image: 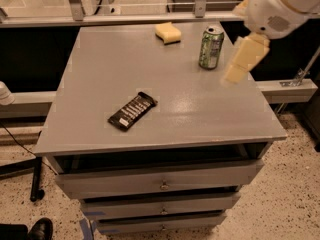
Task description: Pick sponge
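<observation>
The sponge, a small pale yellow foam block, lies flat at the back of the grey table top, left of a green can. My gripper hangs over the table's right side, just right of the can and to the right of the sponge. One pale yellow finger points down and left above the table top, and the other shows higher up by the white wrist. The gripper is open and empty and touches nothing.
A black wrapped snack bar lies near the table's front left. Drawers stack under the top. A metal rail runs behind the table. A dark shoe is on the floor at bottom left.
</observation>
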Motion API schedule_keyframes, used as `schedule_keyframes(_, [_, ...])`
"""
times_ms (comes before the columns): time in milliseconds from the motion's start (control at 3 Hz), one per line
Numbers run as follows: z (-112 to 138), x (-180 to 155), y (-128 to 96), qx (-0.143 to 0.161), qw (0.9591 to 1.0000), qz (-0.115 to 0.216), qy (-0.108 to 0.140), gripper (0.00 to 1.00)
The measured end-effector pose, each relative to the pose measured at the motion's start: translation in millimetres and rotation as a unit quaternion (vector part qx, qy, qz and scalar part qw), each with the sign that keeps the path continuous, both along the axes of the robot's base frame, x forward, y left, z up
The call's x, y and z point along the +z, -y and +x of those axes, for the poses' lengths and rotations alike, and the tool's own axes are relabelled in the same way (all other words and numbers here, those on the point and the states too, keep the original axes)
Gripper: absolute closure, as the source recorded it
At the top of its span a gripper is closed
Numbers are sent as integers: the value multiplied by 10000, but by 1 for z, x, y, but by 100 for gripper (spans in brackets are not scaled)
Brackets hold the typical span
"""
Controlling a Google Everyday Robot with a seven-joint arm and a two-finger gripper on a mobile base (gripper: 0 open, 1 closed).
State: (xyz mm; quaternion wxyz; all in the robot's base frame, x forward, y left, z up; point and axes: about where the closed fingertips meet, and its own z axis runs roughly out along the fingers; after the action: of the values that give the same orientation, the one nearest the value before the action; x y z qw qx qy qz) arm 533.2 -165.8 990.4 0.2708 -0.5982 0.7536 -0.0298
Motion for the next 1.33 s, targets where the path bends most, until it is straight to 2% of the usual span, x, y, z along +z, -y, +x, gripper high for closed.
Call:
schedule_keyframes(333, [82,16,-39,83,9979,439,474,0])
schedule_keyframes(667, [169,42,-78,43,9919,947,849,0])
schedule_keyframes(1000, [167,37,-78,72,9927,927,769,0])
schedule_keyframes(1333, [176,20,-80,-139,9910,1115,726,0])
